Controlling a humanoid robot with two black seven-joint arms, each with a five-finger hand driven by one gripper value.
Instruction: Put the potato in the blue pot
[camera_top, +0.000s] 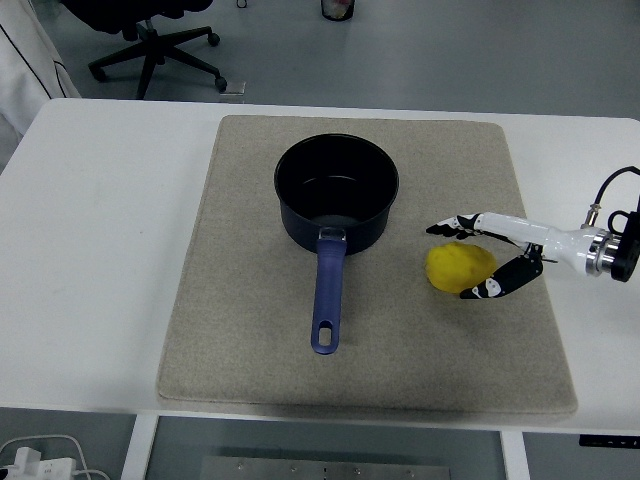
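From the head view, the yellow potato (460, 268) lies on the beige mat (240, 300) right of the blue pot (336, 195), apart from it. The right hand (487, 255) brackets it, fingers (452, 225) spread, not clenched. No readable writing on the white worktop (100, 250).

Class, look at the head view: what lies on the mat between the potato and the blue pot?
Nothing: in the head view only bare beige mat separates the potato from the blue pot.
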